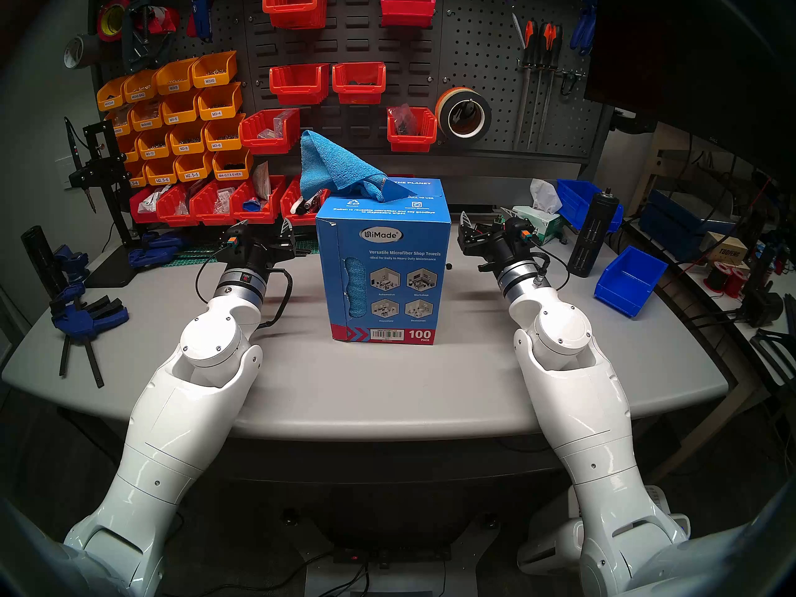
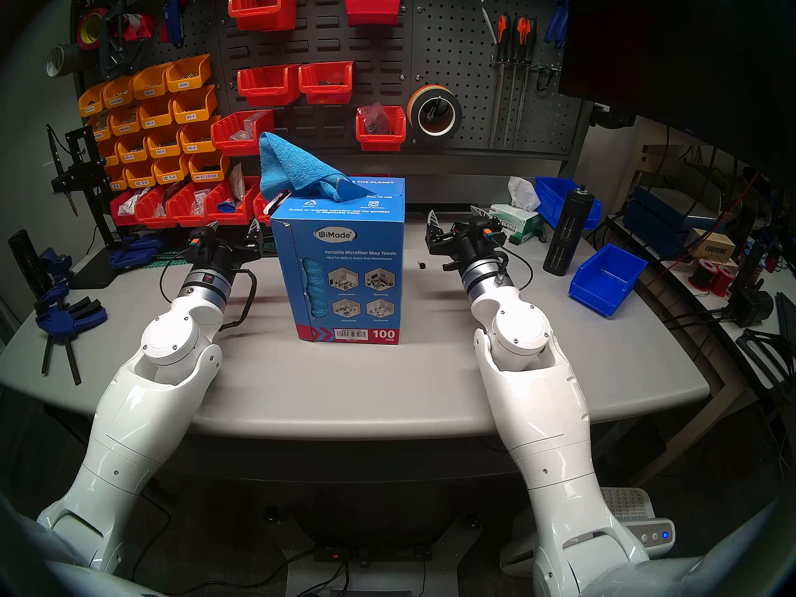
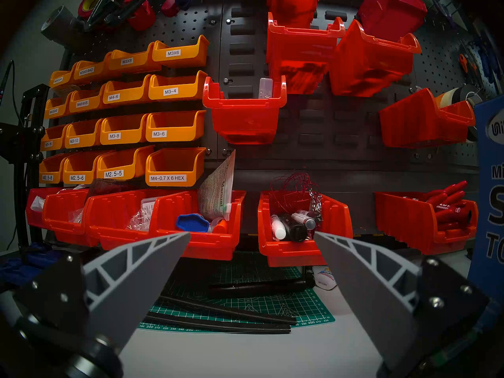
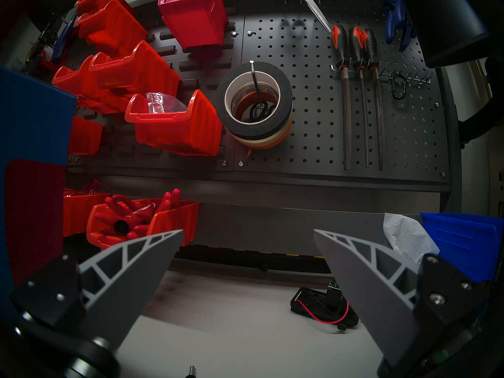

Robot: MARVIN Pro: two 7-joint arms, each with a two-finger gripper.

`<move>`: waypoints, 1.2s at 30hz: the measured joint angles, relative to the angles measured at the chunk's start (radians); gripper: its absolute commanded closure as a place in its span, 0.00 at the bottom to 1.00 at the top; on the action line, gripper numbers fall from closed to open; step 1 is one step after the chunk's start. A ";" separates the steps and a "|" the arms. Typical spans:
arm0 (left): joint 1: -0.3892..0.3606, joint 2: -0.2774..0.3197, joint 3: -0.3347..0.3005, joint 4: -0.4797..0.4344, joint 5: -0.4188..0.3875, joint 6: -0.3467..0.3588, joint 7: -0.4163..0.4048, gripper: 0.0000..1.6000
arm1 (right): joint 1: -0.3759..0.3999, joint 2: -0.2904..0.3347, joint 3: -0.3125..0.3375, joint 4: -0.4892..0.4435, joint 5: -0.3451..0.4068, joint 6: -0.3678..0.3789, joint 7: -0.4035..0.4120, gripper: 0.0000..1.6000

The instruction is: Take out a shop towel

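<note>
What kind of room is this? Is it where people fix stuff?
Most likely a workshop or robotics lab. A pegboard on the wall holds hanging files and tape rolls, and rows of labelled orange bins hold small screws. Clamps lie on the grey workbench.

The shop towel sticks up from the blue box, both tools flanking it, empty.

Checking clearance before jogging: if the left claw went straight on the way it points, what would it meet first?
Likely the red bins at the back, past the green mat; the left claw is open, depth unclear.
</note>
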 measured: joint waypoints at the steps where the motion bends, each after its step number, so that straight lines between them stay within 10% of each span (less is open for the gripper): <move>1: -0.002 0.000 -0.001 0.003 0.000 -0.002 -0.003 0.00 | 0.000 0.000 0.000 0.000 0.000 0.000 0.000 0.00; 36: -0.089 0.058 -0.044 -0.108 -0.054 0.067 -0.105 0.00 | -0.001 0.000 0.000 0.004 0.000 0.000 0.000 0.00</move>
